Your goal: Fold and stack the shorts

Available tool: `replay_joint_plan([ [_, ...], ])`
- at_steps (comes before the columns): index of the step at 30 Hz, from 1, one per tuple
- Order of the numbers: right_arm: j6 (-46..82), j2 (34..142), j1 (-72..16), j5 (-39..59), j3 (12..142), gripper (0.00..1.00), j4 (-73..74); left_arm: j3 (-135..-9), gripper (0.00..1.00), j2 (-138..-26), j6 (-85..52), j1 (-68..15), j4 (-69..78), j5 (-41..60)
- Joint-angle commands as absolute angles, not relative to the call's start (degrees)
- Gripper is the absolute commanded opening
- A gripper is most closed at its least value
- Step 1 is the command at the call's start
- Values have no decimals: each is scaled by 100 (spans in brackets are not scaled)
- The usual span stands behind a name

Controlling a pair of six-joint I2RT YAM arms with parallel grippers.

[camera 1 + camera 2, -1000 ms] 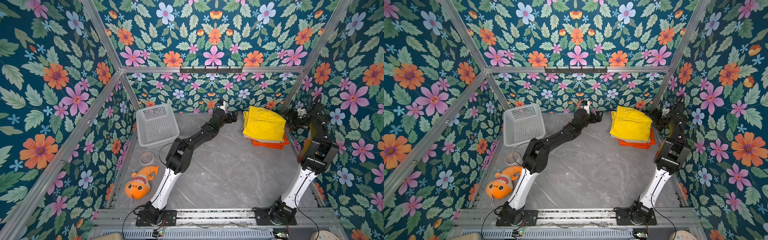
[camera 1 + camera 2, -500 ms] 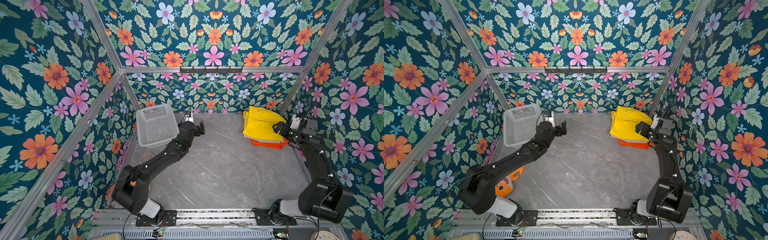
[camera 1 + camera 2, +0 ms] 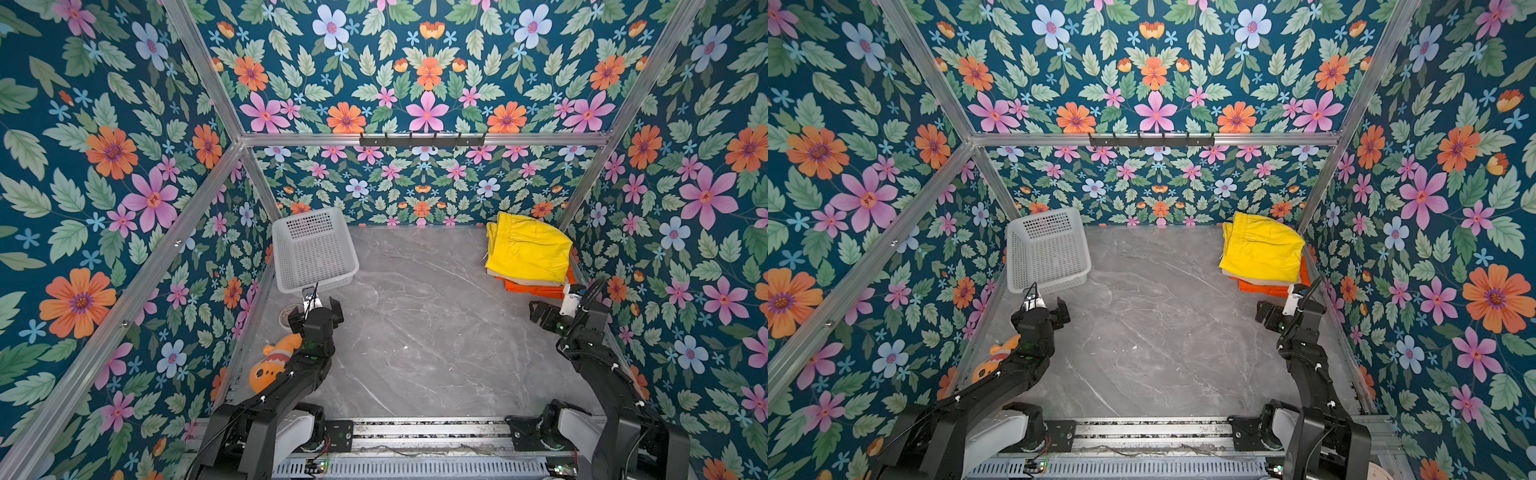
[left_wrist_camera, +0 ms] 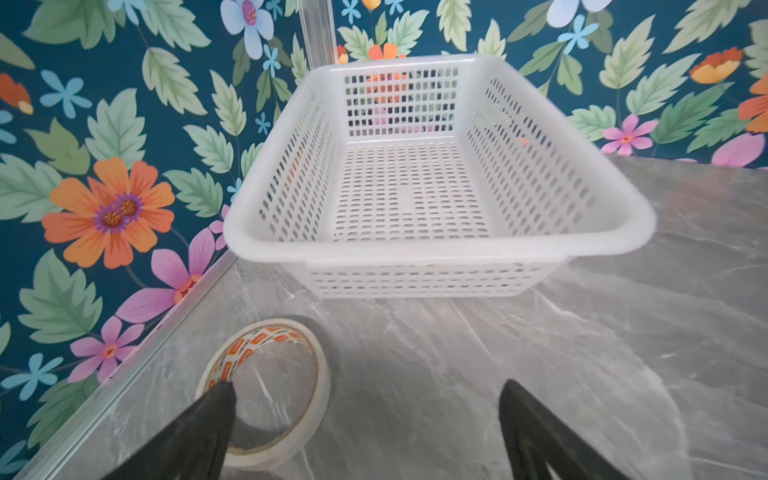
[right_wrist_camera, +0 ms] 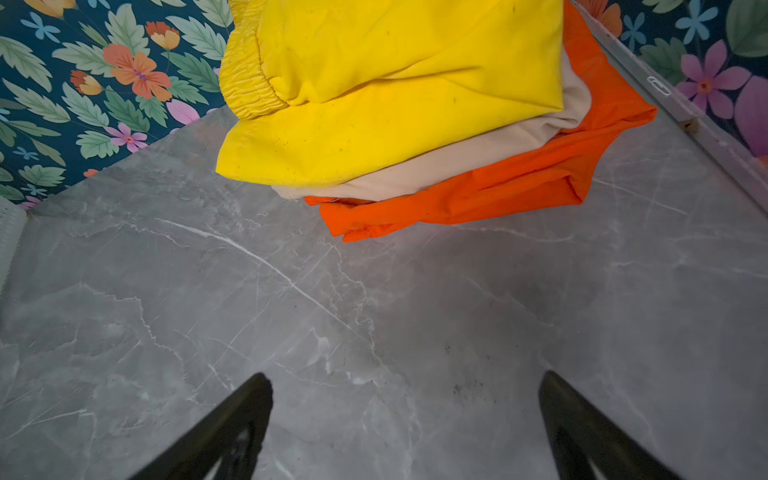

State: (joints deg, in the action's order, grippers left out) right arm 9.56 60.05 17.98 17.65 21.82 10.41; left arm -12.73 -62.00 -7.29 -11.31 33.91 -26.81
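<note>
ok so going from the left: an orange plush fish [image 3: 272,365] lies by the left wall, well in front of the basket [image 3: 316,253] on the robot's side, half hidden behind the left arm. Then a tape roll [image 4: 266,390] lies flat just in front of the basket's near left corner, apart from it. The only print I can find is on that roll's inner core, little orange and white blocks, too small and curved to read. The basket is white perforated plastic and sits in the far left corner.

The left gripper [image 3: 316,313] hovers in front of the basket's near rim without touching it, jaws spread wide and nothing between them. In the wrist view one fingertip overlaps the tape's edge, can't tell if it touches.

Right of the basket the gray marble table [image 3: 415,332] is one big open stretch, loads of room to move.

The stack sits well right of the basket, in the far right corner. The yellow shorts [image 3: 525,249] are on top, gathered waistband on the side facing the basket. The beige shorts [image 5: 436,166] are in the middle and the orange shorts [image 5: 498,191] at the bottom. The orange edge pokes out furthest and runs close to the rail [image 5: 685,108] on the right wall.

The right gripper [image 3: 542,316] hangs well right of the basket, nearer the robot than the stack and clear of the orange edge, jaws spread, holding nothing
</note>
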Motion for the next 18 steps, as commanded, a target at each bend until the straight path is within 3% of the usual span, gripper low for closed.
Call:
replay_joint_plan([
  [1,933,6284,1601,1787,2074,99,2418,-927,100,-6442,-670,-715,4585,-2206],
  [10,387,8011,668,1268,2133,99,4233,-1241,100,-8123,-451,126,6673,-819],
  [14,231,8212,488,1028,1672,99,5238,-1165,100,-9341,-431,202,8245,-445],
  [15,284,8369,460,903,1570,99,5699,-1233,100,-9203,-432,200,7755,-398],
  [16,260,8241,458,925,1669,99,5250,-1314,100,-9060,-446,198,7372,-404],
  [18,312,8312,457,901,1752,99,5223,-1406,100,-9250,-392,201,7604,-343],
])
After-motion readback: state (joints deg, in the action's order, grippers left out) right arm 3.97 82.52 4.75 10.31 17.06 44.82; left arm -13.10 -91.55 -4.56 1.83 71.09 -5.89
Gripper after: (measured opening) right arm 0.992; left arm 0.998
